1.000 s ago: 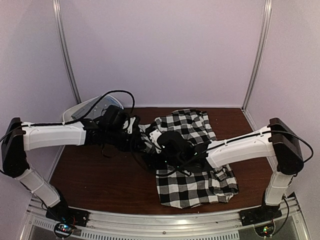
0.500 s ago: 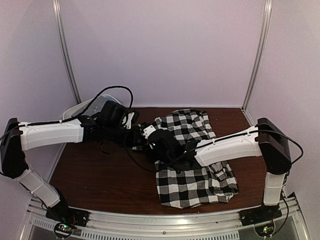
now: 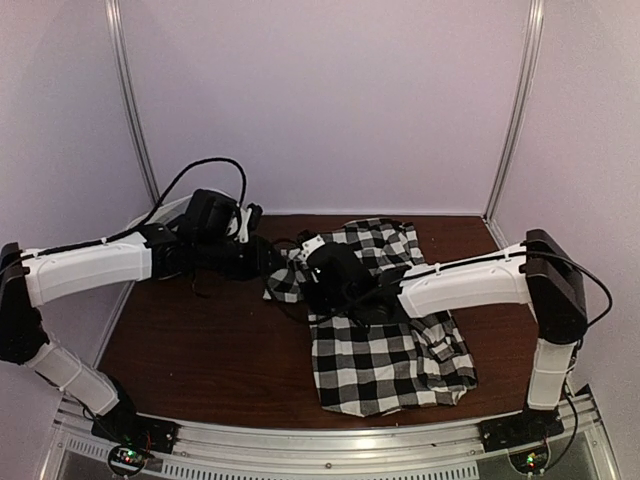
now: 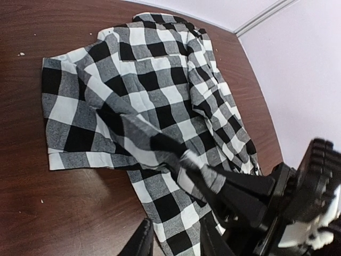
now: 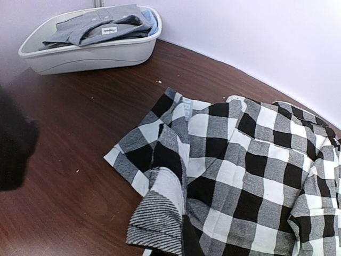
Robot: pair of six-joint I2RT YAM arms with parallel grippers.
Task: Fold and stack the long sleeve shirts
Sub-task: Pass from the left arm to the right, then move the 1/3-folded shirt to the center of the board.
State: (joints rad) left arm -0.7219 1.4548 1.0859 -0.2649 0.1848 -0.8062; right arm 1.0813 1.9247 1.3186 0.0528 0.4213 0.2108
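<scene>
Left gripper: we see its two fingers standing apart at the bottom of the left wrist view, with nothing caught between them. They hang over the checked cloth.
Right gripper: its fingers are pressed together on a raised fold of the checked shirt. The cloth rises in a narrow ridge from the flat part up to the fingers.
Checked shirt: we find it on the brown table, right of the middle in the top view. Most of it lies flat. One flap reaches out to the left, and the near right corner is rumpled.
Pinched fold: in the right wrist view it shows as a bunched roll of cloth at the bottom edge, with the rest of the shirt spread beyond it.
Grey shirt: it lies crumpled inside the white tub, its small label facing up. We see a bit of light blue cloth beside it at the far rim.
Tub: it stands at the far left corner of the table, well apart from the checked shirt. In the top view the left arm hides most of it.
Arms: both reach in toward the middle of the table, and the two grippers are near each other over the left side of the checked shirt. We cannot tell whether they touch.
</scene>
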